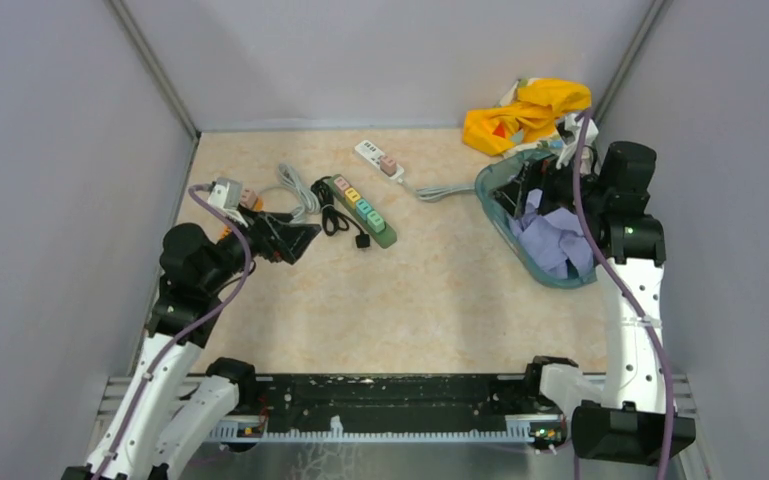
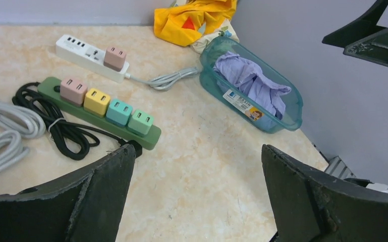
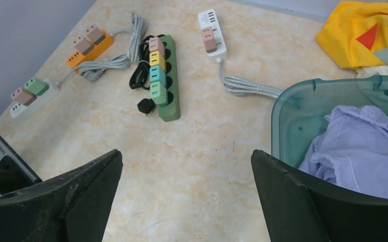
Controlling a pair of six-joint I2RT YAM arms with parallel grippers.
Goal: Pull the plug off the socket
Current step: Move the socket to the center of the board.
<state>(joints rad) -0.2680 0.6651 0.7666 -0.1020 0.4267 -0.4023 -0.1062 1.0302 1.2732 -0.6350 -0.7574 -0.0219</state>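
We find a green power strip [image 1: 360, 211] at the upper centre of the top view, flat on the desk [image 1: 440, 300]. It carries four plugs [image 2: 107, 103] in a row: pink, yellow, teal, green. A black cord [image 1: 330, 215] lies coiled beside it. Behind it is a white power strip [image 1: 372, 154] with one pink plug [image 1: 389, 166]. At the right we list a basin [image 1: 500, 215] holding purple cloth [image 1: 550, 235], with yellow cloth [image 1: 525, 115] behind. The left jaws stand apart, empty, just left of the green power strip. The right jaws stand apart, empty, at the basin's left rim.
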